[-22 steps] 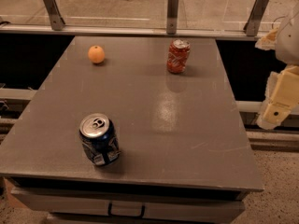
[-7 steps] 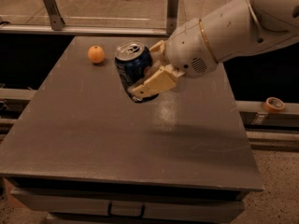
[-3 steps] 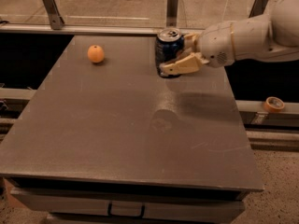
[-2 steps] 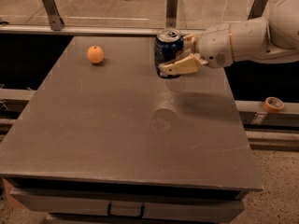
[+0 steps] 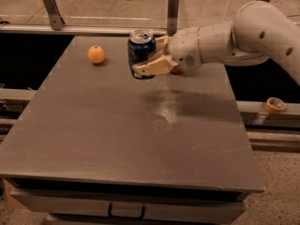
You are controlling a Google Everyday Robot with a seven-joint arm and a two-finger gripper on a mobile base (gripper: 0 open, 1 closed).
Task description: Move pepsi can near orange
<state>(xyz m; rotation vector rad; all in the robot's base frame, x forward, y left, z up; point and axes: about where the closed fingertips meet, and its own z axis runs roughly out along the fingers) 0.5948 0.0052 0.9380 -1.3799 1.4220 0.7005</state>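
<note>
white arm reaches left, pincer [image 5: 149, 55] clamping pepsi can [image 5: 140, 50] near orange [image 5: 96, 54].

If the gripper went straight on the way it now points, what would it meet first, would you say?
Likely the small round orange: the gripper, shut on the dark blue aluminium can, points towards it. Depth is unclear, so it might pass just beside.

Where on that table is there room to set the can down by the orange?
Bare tabletop lies between the orange and the can, which the claw grips at the back. More lies beyond the orange, up to the side edge, and across the whole front half. It is crowded only back right, under the arm.
</note>
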